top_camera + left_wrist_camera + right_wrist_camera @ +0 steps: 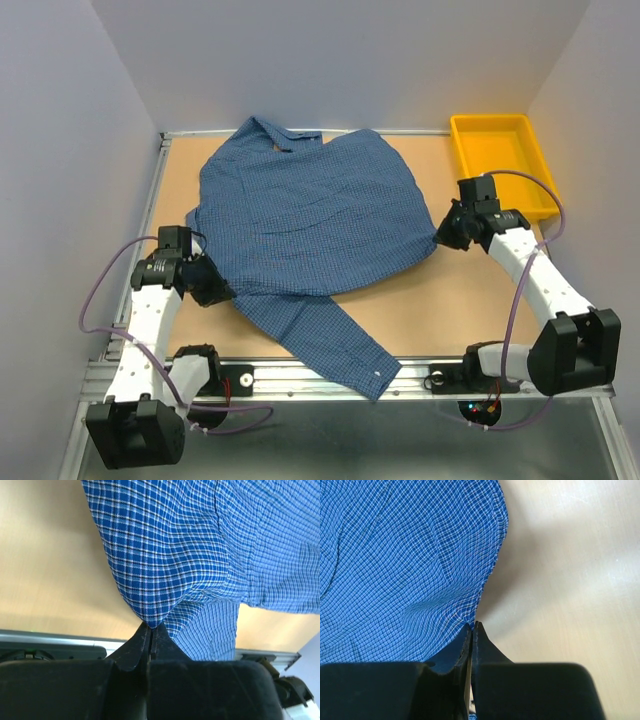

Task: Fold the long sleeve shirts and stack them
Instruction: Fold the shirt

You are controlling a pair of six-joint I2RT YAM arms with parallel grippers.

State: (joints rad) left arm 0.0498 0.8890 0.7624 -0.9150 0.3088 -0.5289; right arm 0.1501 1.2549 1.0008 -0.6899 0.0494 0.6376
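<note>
Item under inspection: one long sleeve shirt (310,215) of fine dark-and-light blue check weave. It lies spread across the middle and far part of the table (440,300), a flat surface of pale tan board framed by metal rails. The collar (275,135) sits at the left edge. The body shows soft creases and shallow ripples. One sleeve (320,335) runs diagonally toward the near rail, and its cuff (375,375) lies over that rail.

The left gripper (150,630) is at the shirt's left side, near where the sleeve leaves the body. Its black, wedge-shaped jaws are pressed together on a pointed tuck of cloth, which rises from the tips in a taut cone. In the left wrist view the check reads as coarse and sharply woven.

The right gripper (472,627) is at the shirt's right lower corner. Its jaws are closed to a thin line and nip the curved, stitched hem. The fabric puckers into radiating folds at that point.

A yellow bin (500,150), rectangular with smooth plastic walls, stands at the far right corner of the table, apart from the shirt.
</note>
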